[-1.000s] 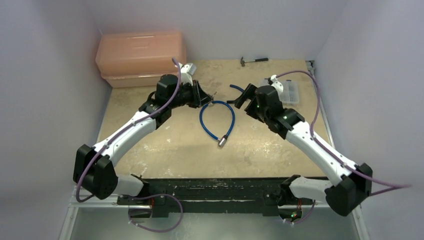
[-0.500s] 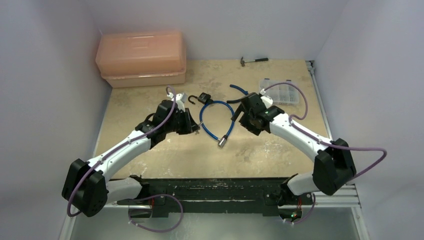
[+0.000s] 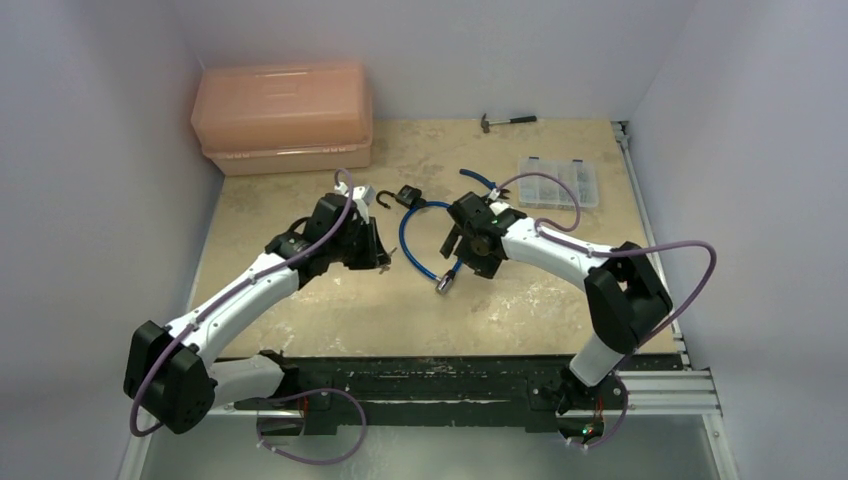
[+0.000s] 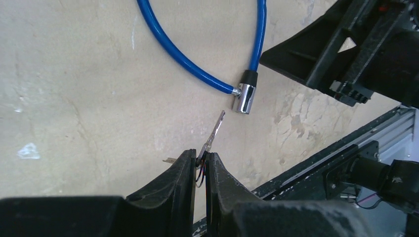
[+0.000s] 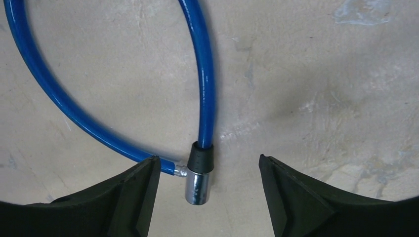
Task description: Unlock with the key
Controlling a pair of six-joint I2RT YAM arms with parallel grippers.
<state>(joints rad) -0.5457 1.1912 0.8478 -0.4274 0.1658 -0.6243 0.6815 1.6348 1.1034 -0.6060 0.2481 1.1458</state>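
Both grippers pulled nearer, left gripper [image 4: 199, 157] pinching key [image 4: 213, 133], right gripper [image 5: 208, 160] wide over cable end [image 5: 198, 186].

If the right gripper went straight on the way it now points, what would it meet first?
Most likely the cable's metal end, which lies on the table between the open jaws of the right gripper, slightly off centre. Depth is hard to judge from this view.

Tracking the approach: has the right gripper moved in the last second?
Yes: the right gripper moved left and toward the near edge, away from the clear organizer box, to above the cable's metal end.
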